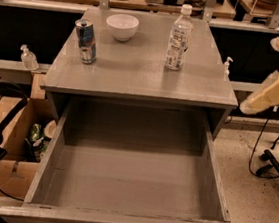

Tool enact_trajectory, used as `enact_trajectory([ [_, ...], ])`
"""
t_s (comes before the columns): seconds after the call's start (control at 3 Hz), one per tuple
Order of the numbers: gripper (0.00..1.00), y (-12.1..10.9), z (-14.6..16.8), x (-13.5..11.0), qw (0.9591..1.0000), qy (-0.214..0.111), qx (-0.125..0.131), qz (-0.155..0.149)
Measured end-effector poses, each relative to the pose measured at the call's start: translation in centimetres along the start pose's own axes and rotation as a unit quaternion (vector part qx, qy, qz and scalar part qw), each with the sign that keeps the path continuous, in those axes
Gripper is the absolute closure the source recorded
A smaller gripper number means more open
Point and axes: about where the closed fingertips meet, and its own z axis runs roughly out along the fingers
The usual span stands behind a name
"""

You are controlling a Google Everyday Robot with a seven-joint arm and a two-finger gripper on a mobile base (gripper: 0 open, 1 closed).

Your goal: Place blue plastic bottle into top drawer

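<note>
The blue plastic bottle is a clear ribbed bottle with a white cap and white label. It stands upright on the right rear of the grey cabinet top. The top drawer is pulled fully out below the top, and its flat grey bottom is bare. My gripper is open and in view. It and cream-coloured links of my arm show at the right edge, well apart from the bottle and the drawer.
A blue-and-silver drink can and a white bowl stand on the left rear of the top. A small pump bottle sits on a shelf to the left. A cardboard box is on the floor at left, and cables and stand legs at right.
</note>
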Motion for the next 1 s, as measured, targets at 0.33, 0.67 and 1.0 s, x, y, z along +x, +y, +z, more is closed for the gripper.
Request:
enact_trajectory([
  [0.33,0.0,-3.8,2.5,-0.5,0.9926,-0.114,0.038,0.018],
  [0.67,0.0,-6.2,5.3,-2.0,0.9738,-0.216,0.065,0.028],
  [1.0,0.0,-6.2,6.1,-2.8,0.9692,-0.237,0.063,0.025],
])
